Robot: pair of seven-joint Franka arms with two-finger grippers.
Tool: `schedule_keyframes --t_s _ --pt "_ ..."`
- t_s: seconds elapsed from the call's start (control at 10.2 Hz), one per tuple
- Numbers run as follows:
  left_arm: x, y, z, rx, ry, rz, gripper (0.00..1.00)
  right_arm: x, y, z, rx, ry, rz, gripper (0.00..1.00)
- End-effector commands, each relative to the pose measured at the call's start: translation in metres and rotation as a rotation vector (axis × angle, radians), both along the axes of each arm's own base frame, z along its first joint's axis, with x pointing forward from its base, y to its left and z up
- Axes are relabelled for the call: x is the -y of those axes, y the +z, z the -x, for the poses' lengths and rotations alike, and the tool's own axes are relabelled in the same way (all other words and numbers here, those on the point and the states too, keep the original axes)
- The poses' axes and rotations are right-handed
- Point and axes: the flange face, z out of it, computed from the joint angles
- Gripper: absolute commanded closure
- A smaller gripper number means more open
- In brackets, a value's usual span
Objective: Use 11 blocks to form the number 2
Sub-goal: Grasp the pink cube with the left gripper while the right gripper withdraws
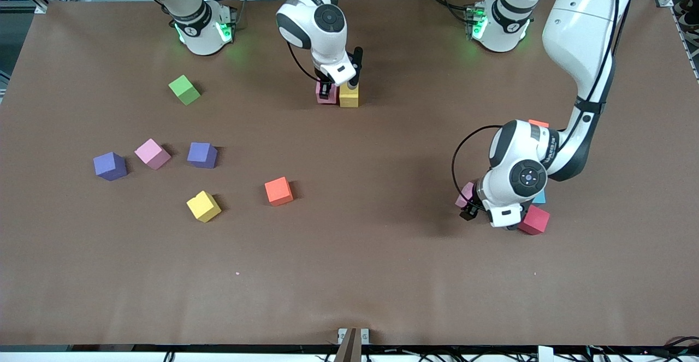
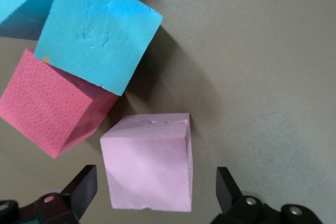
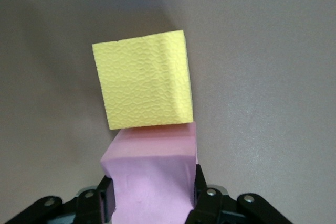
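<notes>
Brown table covering [image 1: 349, 274] carries only a start of the number 2: a pink foam cube [image 3: 152, 174], clamped in the right gripper [image 3: 152, 200], is set against a yellow foam cube [image 3: 144, 85], the left gripper [image 2: 152, 195] is spread wide around another pink cube [image 2: 149, 166], and the other blocks are scattered, some of them bunched by the left gripper.

Pink cube [image 3: 152, 174] against yellow cube [image 3: 143, 86]

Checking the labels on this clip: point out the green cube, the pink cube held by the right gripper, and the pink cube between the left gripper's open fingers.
green cube [image 1: 184, 89], front view, top face.
held pink cube [image 3: 152, 179], right wrist view, upper face.
pink cube between open fingers [image 2: 148, 163], left wrist view, facing side.
</notes>
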Motion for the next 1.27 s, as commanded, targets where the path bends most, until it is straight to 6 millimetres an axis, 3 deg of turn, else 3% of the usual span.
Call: schedule_keyframes --t_s 0.0,0.29,0.49,0.78,0.88,0.98,1.07,1.17 --pt "0.003 -0.012 -0.001 -0.005 0.02 0.004 0.0 -0.008 -0.002 0.001 0.011 0.011 -0.002 0.79" --pt "0.002 -0.018 0.0 -0.012 0.015 0.0 0.0 -0.014 -0.01 0.001 0.012 0.018 -0.001 0.79" --pt "0.002 -0.019 -0.001 -0.004 0.012 0.001 0.45 -0.015 -0.014 0.0 0.013 0.018 -0.002 0.79" --pt "0.007 -0.005 -0.001 0.008 0.057 0.003 0.74 -0.016 -0.018 0.0 0.014 0.02 0.0 0.78" --pt "0.019 0.003 0.001 0.018 0.095 0.001 0.75 -0.016 -0.02 0.0 0.015 0.019 -0.001 0.72" --pt "0.026 0.012 0.003 0.018 0.135 0.0 0.75 -0.016 -0.022 0.001 0.014 0.02 0.0 0.41" --pt "0.038 0.022 0.01 0.0 0.156 -0.001 0.74 -0.017 -0.021 0.003 0.015 0.023 -0.001 0.0" --pt "0.046 0.035 0.016 -0.019 0.196 -0.012 0.73 -0.017 -0.021 0.002 0.015 0.022 -0.001 0.0"
